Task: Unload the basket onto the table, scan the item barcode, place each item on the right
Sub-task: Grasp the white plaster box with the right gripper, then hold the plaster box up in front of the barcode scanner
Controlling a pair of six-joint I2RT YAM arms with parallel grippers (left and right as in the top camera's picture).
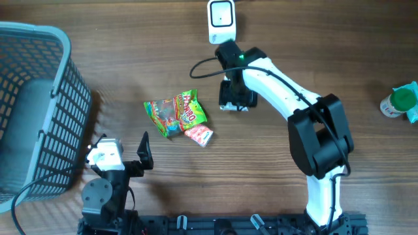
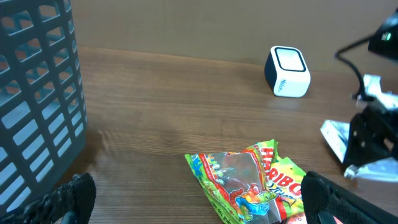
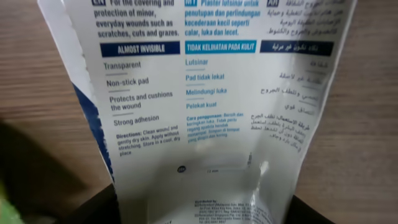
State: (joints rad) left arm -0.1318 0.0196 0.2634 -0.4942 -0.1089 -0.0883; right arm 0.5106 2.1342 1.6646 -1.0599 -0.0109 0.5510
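The plaster packet (image 3: 211,124) sits just short of the scanner (image 1: 221,19), printed back up, right between the right gripper (image 1: 236,96) jaws; whether they pinch it, I cannot tell. Further from the scanner lies the candy bag (image 1: 175,114), and beyond that the left gripper (image 2: 196,186) hovers, fingers spread wide, beside the basket (image 1: 39,111).

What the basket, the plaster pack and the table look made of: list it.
Basket: likely moulded plastic, grey-blue, matte; uniform slotted grid walls. Plaster pack: thin glossy white film or coated paper, unclear which; it creases and catches light. Table: wood or wood-look laminate; brown, straight grain, low sheen.
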